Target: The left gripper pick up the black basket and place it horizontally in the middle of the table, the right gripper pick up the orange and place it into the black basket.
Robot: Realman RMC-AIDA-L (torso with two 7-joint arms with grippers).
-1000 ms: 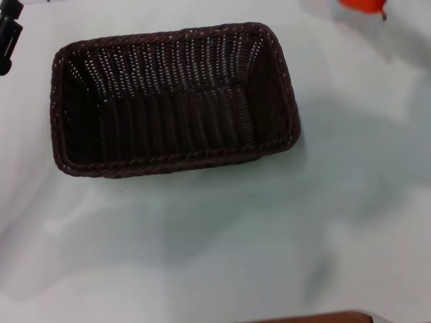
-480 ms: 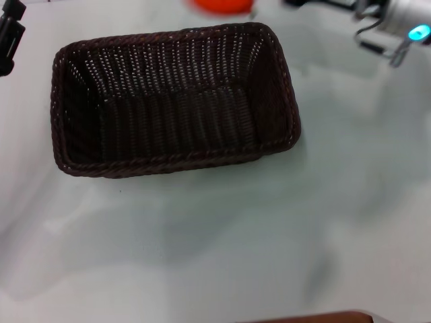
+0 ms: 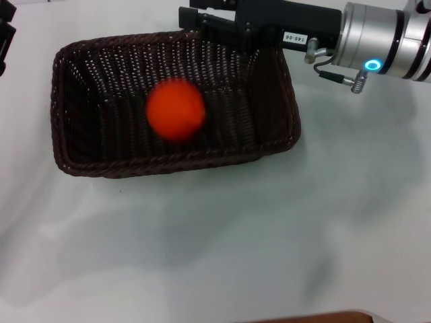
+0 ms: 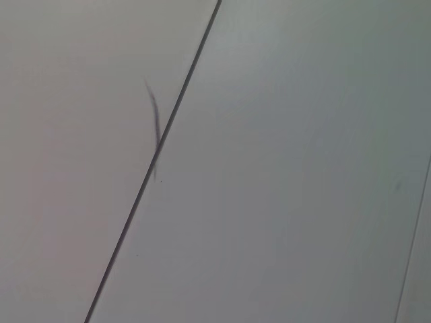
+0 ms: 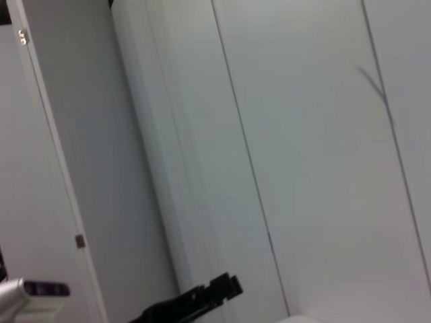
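Note:
The black basket [image 3: 168, 161] lies lengthwise on the white table [image 3: 269, 235], left of centre in the head view. The orange [image 3: 176, 110] is inside the basket near its middle, blurred and free of any gripper. My right gripper [image 3: 192, 20] reaches in from the right over the basket's far rim, open and empty, above and behind the orange. My left gripper [image 3: 5, 37] shows only as a black tip at the far left edge, apart from the basket. Neither wrist view shows the basket or the orange.
The right arm's silver wrist with a blue light [image 3: 377, 40] hangs over the table's far right. A brown strip [image 3: 316, 317] runs along the near edge. The wrist views show pale wall panels; a black arm piece [image 5: 202, 299] shows far off.
The right arm has swung in from the right over the basket's far rim. The orange moved left with it, left the gripper, and now lies inside the basket.

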